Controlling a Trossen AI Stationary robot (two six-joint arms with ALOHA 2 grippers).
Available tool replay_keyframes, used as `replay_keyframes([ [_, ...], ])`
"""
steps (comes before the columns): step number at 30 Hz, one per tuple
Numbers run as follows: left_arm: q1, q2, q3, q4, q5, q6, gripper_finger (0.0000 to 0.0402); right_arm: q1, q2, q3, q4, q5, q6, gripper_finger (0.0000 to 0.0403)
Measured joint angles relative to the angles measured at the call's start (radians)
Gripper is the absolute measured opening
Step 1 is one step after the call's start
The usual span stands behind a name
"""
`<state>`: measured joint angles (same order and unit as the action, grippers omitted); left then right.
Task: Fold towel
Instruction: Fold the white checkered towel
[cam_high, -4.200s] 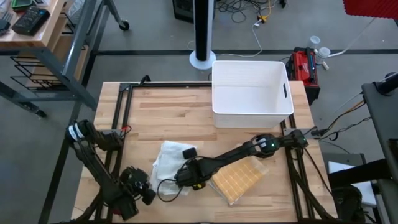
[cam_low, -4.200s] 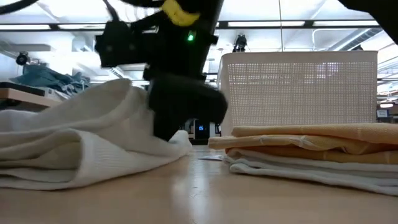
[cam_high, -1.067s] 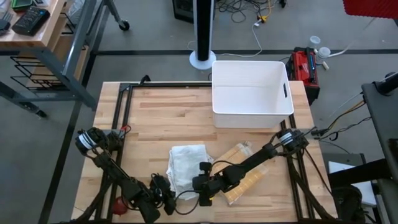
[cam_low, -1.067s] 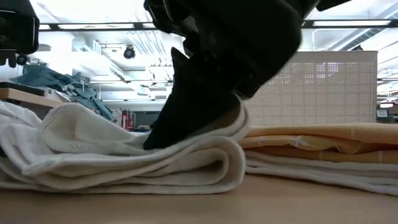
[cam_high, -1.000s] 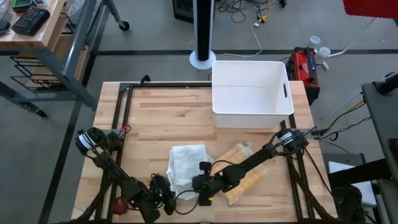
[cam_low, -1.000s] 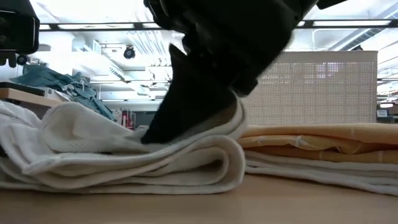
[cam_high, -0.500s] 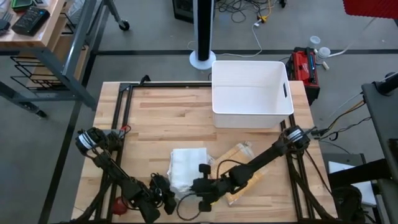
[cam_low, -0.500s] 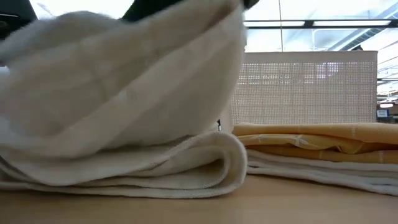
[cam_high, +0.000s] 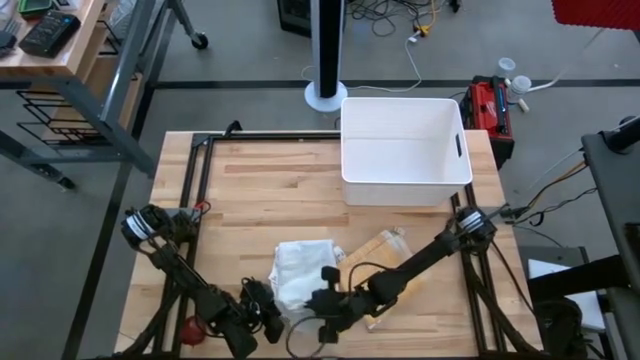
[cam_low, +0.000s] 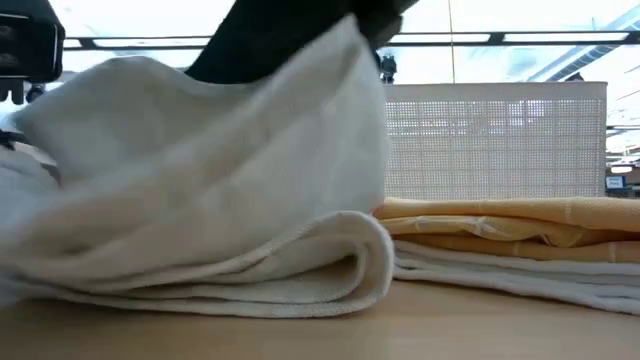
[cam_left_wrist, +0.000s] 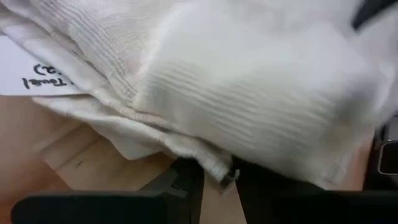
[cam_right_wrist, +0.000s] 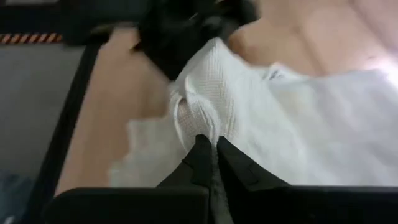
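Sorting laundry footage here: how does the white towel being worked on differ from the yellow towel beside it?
The white towel is cream-white; the yellow towel is pale orange-yellow. The white towel has one layer lifted and bulging, pinched by the right end effector; the yellow towel lies flat, folded on a white layer, with no end effector on it. Both rest on the wooden table.

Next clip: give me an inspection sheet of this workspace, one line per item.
Surface: wooden table, bare at its far left.
Job's things: white towel near the front edge, part folded, one layer lifted.
Clutter: folded yellow towel beside it; white basket at the far right; paper label under the white towel.
Grippers: right gripper shut on a bunched edge of the white towel; left gripper part open by its lower hem at the front edge.
Cables: loose leads on the floor behind the table.
Surroundings: red device beside the basket, shelving to the left.
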<state>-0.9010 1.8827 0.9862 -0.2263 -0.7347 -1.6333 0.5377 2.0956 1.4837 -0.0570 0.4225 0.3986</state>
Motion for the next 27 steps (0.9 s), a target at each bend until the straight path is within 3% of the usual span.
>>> replay_keyframes([
  [11, -0.058, -0.06, 0.001, 0.001, 0.016, -0.029, 0.0075, -0.025, -0.064, 0.005, 0.039, 0.201, -0.014, 0.0],
  [20, -0.109, -0.142, 0.001, -0.044, -0.019, -0.025, 0.0075, -0.07, -0.072, 0.116, 0.034, 0.335, -0.133, 0.0],
  [27, -0.112, -0.139, 0.001, -0.042, -0.068, 0.018, 0.0075, -0.043, -0.058, 0.123, -0.069, 0.338, -0.039, 0.0],
])
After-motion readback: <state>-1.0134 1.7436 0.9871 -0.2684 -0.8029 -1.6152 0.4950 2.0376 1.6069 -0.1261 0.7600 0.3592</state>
